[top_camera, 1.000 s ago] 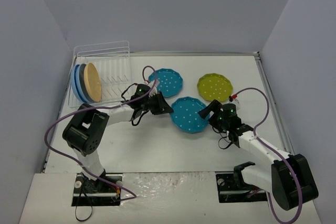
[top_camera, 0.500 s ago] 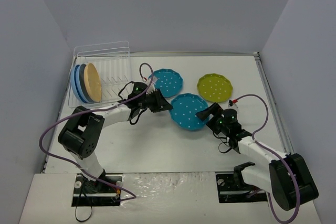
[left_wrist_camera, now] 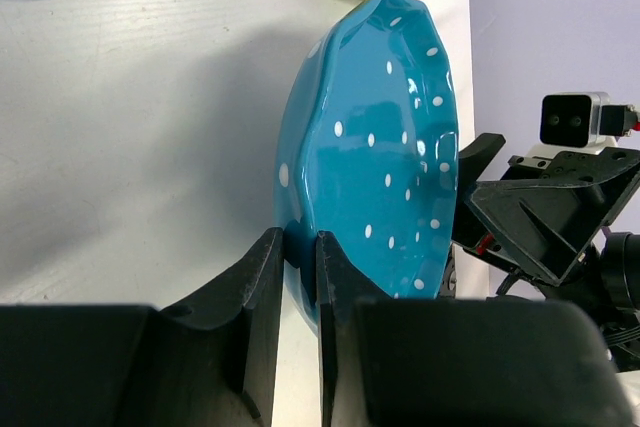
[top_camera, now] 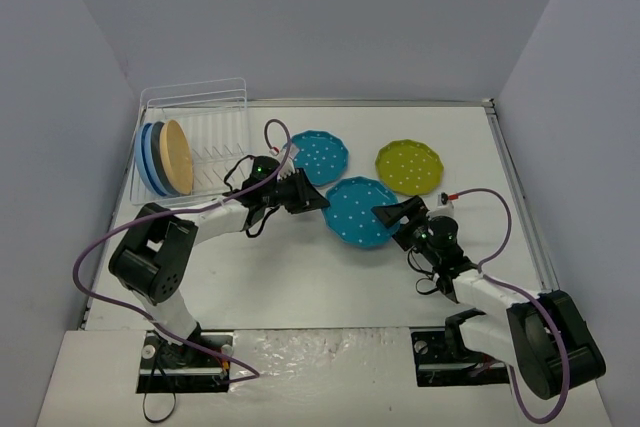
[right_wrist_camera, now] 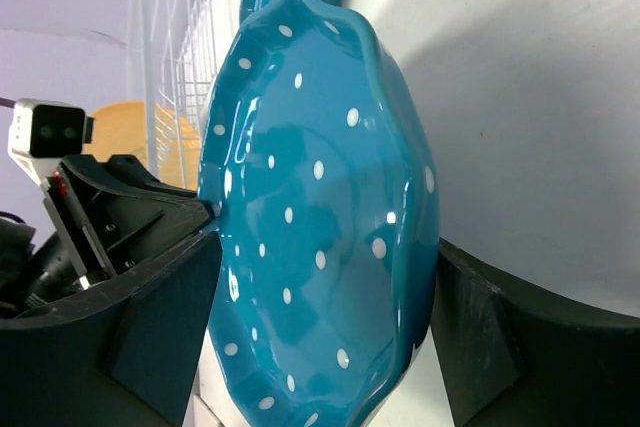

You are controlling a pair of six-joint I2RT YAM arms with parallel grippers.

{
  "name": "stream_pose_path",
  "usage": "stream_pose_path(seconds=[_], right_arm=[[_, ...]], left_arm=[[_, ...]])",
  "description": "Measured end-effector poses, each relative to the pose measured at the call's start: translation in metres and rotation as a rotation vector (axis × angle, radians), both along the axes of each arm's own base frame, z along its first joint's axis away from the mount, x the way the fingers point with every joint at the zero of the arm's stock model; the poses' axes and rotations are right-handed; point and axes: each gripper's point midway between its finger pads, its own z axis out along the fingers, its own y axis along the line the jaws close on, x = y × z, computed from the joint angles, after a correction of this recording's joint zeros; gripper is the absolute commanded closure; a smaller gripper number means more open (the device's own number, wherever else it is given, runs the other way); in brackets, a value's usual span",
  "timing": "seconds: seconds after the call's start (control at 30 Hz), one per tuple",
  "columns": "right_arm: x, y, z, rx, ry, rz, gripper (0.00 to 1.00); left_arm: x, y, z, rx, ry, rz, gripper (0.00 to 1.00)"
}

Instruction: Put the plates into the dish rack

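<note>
White surface [top_camera: 300, 277] inside pale grey walls carries the dish rack [top_camera: 215, 125] at its far left corner. Two light blue plates [top_camera: 148, 162] and an orange-yellow plate [top_camera: 178, 155] stand upright in its slots. Three plates lie outside it: a lime green plate [top_camera: 408, 165] and a far teal plate [top_camera: 318, 155] flat toward the back, and the near teal plate [top_camera: 358, 215] between the two arms, one side seemingly tipped up. The left tool [left_wrist_camera: 298, 242] is pressed together on its scalloped rim, pinching it. The right tool [top_camera: 386, 214] is spread astride the opposite rim, one finger over the face and one beneath; whether either touches I cannot tell. Glazed and rigid, probably slick and easy to chip, this plate wants a hold well in past the scallops and a gentle lowering into a free slot.
</note>
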Motion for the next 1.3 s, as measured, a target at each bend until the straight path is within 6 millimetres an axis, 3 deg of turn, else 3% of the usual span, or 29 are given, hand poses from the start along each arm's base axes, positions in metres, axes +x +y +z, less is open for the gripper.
stream_pose_path(seconds=[0.33,0.5,0.77,0.97,1.1,1.17,1.2,1.3], right_arm=[[0.000,0.005,0.006,0.071,-0.036,0.005,0.31],[-0.001,0.011,0.005,0.099,-0.032,0.036,0.39],[-0.006,0.017,0.004,0.113,-0.021,0.075,0.64],[-0.009,0.016,0.014,0.113,-0.034,0.081,0.99],[-0.007,0.016,0.023,0.104,-0.047,0.085,1.00],[-0.007,0.016,0.026,0.104,-0.051,0.085,1.00],[-0.006,0.016,0.027,0.105,-0.053,0.084,1.00],[-0.008,0.015,0.031,0.105,-0.058,0.083,1.00]], left_arm=[[0.001,0.000,0.004,-0.014,0.001,0.002,1.00],[0.001,0.000,0.004,-0.017,0.001,0.003,1.00],[0.002,0.001,0.005,-0.019,0.000,0.004,1.00],[0.002,0.001,0.007,-0.026,-0.008,-0.001,1.00],[0.002,0.001,0.013,-0.036,-0.021,-0.004,1.00],[0.003,0.000,0.016,-0.046,-0.030,-0.007,0.87],[0.003,0.000,0.018,-0.053,-0.035,-0.009,0.86],[0.003,-0.002,0.023,-0.088,-0.039,-0.015,0.60]])
